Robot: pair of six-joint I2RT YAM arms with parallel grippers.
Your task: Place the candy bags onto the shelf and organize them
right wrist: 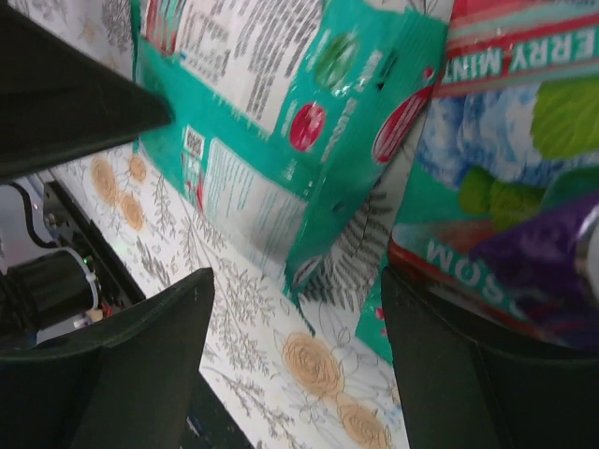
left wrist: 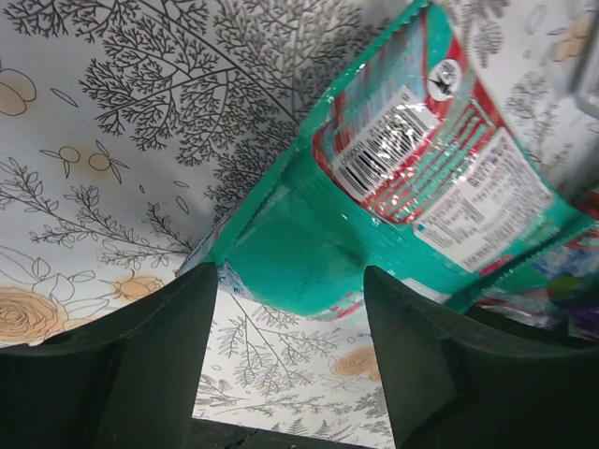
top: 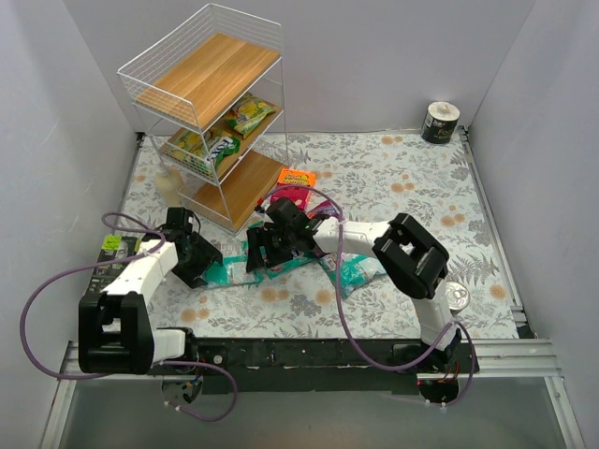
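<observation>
- Hovering low over the flowered table (top: pixel 402 187), the left gripper (left wrist: pixel 288 276) has its jaws partly apart, and nothing is pinched between them.
- A teal bag (left wrist: pixel 412 159) lies on the table right ahead of that gripper, back side up with its barcode showing. Its near end reaches into the gap between the two dark fingers (left wrist: pixel 140 365). I cannot tell whether it touches either of them.
- The right gripper (right wrist: pixel 298 281) stands wide open and holds nothing. It points down at a second teal bag (right wrist: pixel 281 140), which lies printed side up just right of the first in the overhead view.
- That second bag, mint-printed, lies beside the first in the right wrist view.
- Another teal bag (top: pixel 360 271) lies further right, partly under the right arm.
- A purple bag (top: pixel 292 196) lies on the table near the foot of the shelf, just beside an orange box (top: pixel 297 176).
- The shelf (top: pixel 206 79) stands at the back left of the table, close behind the teal bags, and yellow-green bags (top: pixel 245 114) rest on its middle tier.
- A can (top: pixel 458 297) stands near the right arm's base.
</observation>
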